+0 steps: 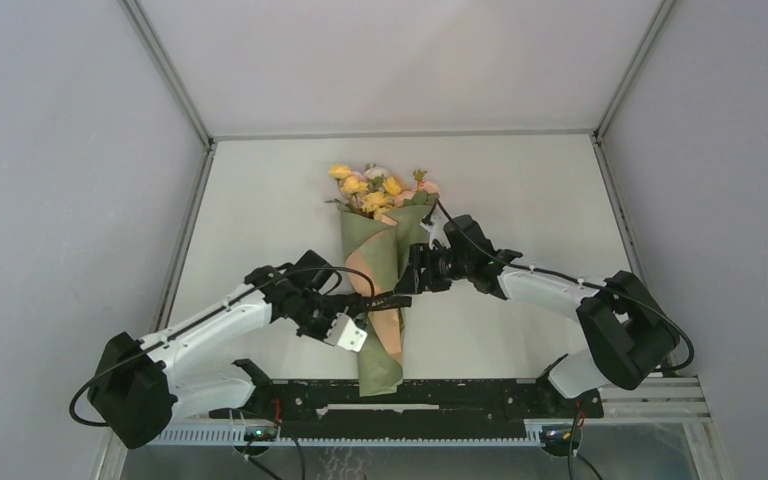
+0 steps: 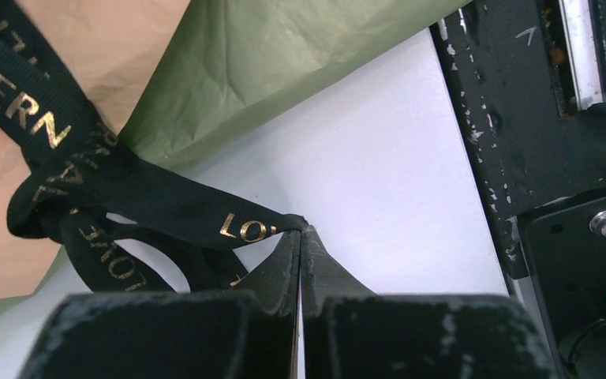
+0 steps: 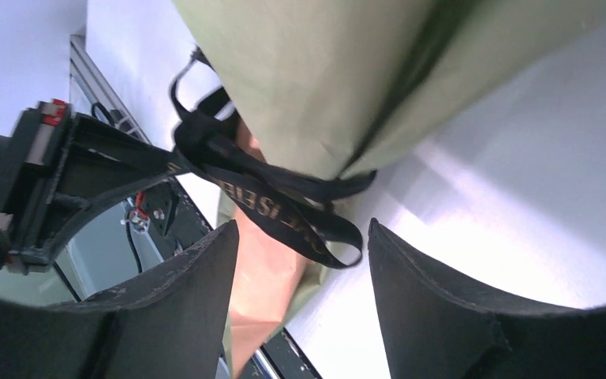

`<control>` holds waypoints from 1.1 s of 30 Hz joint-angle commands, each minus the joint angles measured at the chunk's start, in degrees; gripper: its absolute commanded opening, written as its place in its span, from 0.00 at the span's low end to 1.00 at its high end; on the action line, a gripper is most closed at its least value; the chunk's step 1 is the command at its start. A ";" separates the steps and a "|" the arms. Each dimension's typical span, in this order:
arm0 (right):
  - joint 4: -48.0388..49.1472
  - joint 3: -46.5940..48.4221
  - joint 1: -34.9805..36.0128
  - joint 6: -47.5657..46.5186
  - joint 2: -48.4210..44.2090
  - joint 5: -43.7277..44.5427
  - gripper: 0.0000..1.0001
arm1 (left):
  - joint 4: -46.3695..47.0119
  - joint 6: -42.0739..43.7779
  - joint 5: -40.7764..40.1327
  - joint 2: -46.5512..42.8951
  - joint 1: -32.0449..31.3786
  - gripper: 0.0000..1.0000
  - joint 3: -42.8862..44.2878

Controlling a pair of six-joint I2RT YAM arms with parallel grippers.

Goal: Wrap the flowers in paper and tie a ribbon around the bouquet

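Observation:
The bouquet [image 1: 380,250] lies on the white table, a cone of olive paper [image 2: 284,71] with peach lining [image 3: 264,284]. Its flowers [image 1: 375,190] point to the far side. The black ribbon [image 2: 71,174] with gold letters is knotted round the cone's lower part. My left gripper [image 2: 301,230] is shut on one ribbon end, pulled taut left of the cone [image 1: 362,305]. My right gripper [image 3: 304,233] stands open at the cone's right side [image 1: 415,278]. A slack ribbon loop [image 3: 316,237] lies just ahead of its fingertips, touching neither finger.
A black mounting rail [image 1: 440,395] runs along the near table edge, close to the cone's tip and seen beside my left gripper [image 2: 521,118]. Grey enclosure walls stand on three sides. The left arm [image 3: 55,181] shows in the right wrist view.

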 commanded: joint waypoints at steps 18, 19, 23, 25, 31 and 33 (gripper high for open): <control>7.80 -2.92 0.05 1.43 4.68 -4.02 0.12 | -0.89 -1.26 0.78 2.21 -9.63 0.00 -0.70; 7.28 -2.92 0.13 1.12 4.41 -3.53 0.06 | -1.27 -1.84 1.47 2.34 -9.92 0.00 -0.43; 5.11 -2.92 0.20 -0.25 2.79 -2.31 0.00 | -2.34 -3.27 3.50 2.48 -10.61 0.00 0.10; 4.85 -2.92 0.19 -0.53 2.34 -2.38 0.00 | -2.01 -4.01 2.69 2.04 -10.63 0.06 0.37; 5.33 -2.92 0.80 -0.33 2.34 -2.51 0.00 | -3.35 -8.33 -1.81 -0.49 -4.35 0.46 7.34; 5.26 -2.92 1.10 -0.31 2.11 -2.19 0.00 | -7.15 -6.26 0.30 -0.32 1.05 0.59 10.82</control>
